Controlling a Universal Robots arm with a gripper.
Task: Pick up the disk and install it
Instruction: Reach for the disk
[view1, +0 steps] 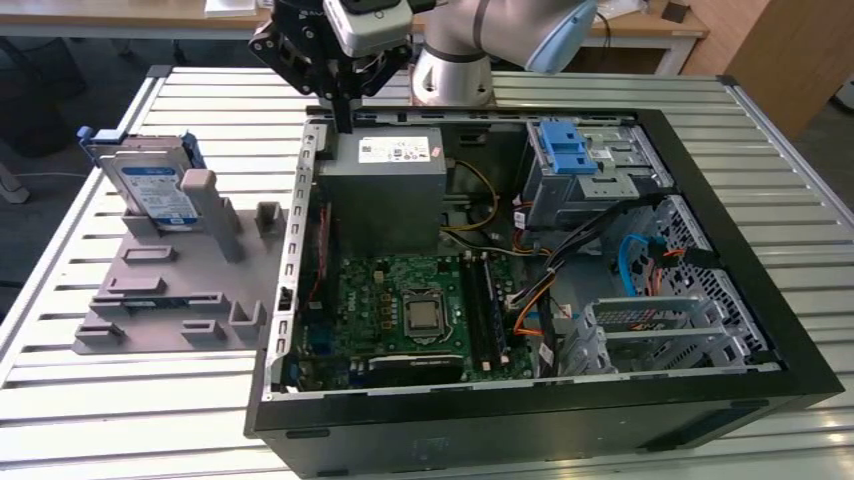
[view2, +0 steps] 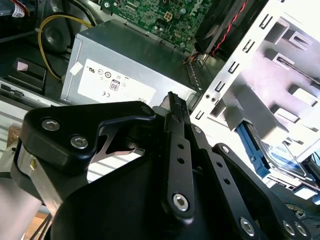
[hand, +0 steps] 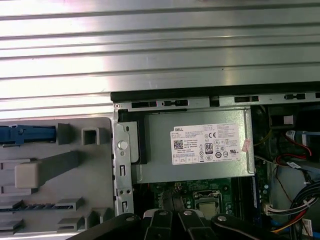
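**Gripper empty, disk on stand**

My gripper hangs w/ fingers pinched together, holding nothing, just above the grey PSU box, beside the case side wall. Past that wall, the disk stands upright in the grey fixture, exterior view's left. Slatted table lies open round it.

Black pincer above a grey, white-stickered box; well beside it, the silver disk, blue-railed, white-and-blue labelled.
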